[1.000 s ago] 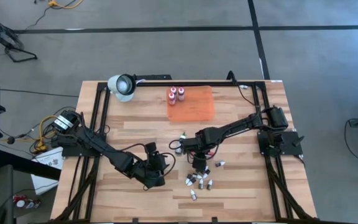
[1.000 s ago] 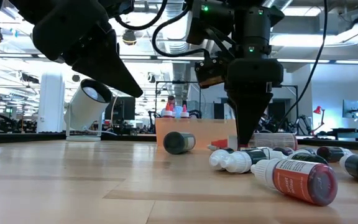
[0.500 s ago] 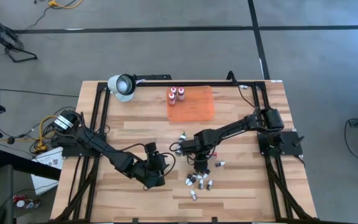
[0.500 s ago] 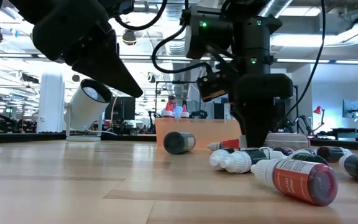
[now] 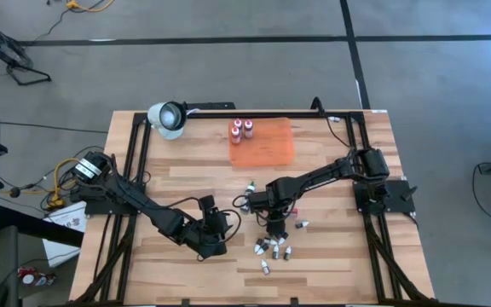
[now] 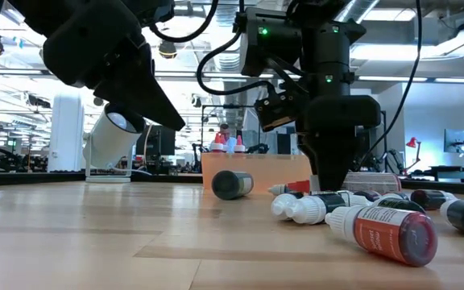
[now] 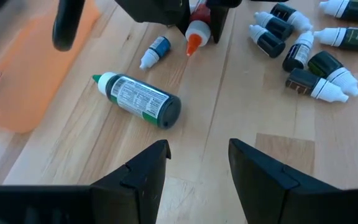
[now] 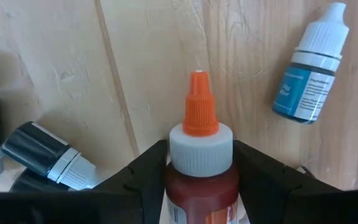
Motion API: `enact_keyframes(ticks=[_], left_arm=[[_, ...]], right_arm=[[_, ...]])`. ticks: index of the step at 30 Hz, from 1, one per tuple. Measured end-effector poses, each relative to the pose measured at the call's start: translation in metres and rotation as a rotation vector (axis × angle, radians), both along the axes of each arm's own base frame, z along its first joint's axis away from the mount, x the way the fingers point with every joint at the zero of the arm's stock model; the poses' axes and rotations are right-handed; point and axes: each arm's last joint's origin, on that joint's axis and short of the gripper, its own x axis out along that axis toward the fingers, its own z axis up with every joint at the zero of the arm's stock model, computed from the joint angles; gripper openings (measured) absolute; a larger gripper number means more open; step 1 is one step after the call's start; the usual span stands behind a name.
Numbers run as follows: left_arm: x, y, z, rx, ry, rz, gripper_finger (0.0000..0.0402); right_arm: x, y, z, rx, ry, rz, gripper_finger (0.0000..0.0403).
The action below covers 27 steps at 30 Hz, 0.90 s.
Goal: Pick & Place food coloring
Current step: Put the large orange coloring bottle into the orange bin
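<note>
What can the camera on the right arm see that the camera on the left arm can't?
Only the right wrist view shows up close that the right claw is shut on the orange-tipped bottle. Only the left wrist view shows the big green bottle lying on its side, the orange mat and the left claw open over bare wood. Both show the orange-tipped bottle, the little blue bottle and some dark bottles with white caps.

The right gripper points straight down at the desk's middle, its arm reaching in from the right edge, jaws closed against both sides of a bottle. The left gripper hangs above the desk's front-left, jaws apart and empty.
</note>
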Motion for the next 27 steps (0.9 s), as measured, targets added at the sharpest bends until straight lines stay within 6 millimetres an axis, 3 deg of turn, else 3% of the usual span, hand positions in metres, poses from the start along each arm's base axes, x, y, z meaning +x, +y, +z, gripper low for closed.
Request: enact_keyframes(ticks=[27], left_arm=[[0.000, 0.000, 0.001, 0.028, -0.019, 0.025, 0.0169]], right_arm=[[0.006, 0.000, 0.014, -0.025, -0.026, 0.023, 0.0155]])
